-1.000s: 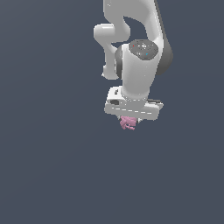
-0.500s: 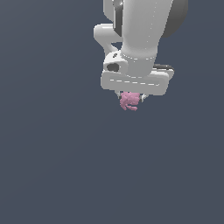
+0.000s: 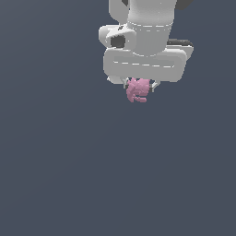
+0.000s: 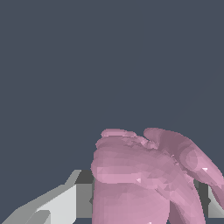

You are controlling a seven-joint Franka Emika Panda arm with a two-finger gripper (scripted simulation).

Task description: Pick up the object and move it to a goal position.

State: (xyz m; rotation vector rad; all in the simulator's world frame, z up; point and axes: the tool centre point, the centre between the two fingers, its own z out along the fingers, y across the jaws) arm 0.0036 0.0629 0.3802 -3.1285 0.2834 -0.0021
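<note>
The white robot arm (image 3: 147,27) comes down from the top of the exterior view. At its end is the gripper (image 3: 138,86). The gripper's wide white body is much bigger than the thing it holds. Only the tips of its two fingers (image 3: 125,84) peek out from under that body, one on each side of the object.

The object (image 3: 137,90) is small, pink and lumpy, with round bumps. It sits tight between the two fingers, so the gripper is closed around it and holding it. The lower part of the object hangs out below the fingers.

The object is up in the air. All around it there is only a plain dark blue-gray background, and it touches nothing but the gripper.

In the wrist view the object (image 4: 148,175) looks very big because the camera is close. Its pink bumps fill the lower middle and lower right. A gray-white finger (image 4: 57,203) shows beside it, pressed close against it.
</note>
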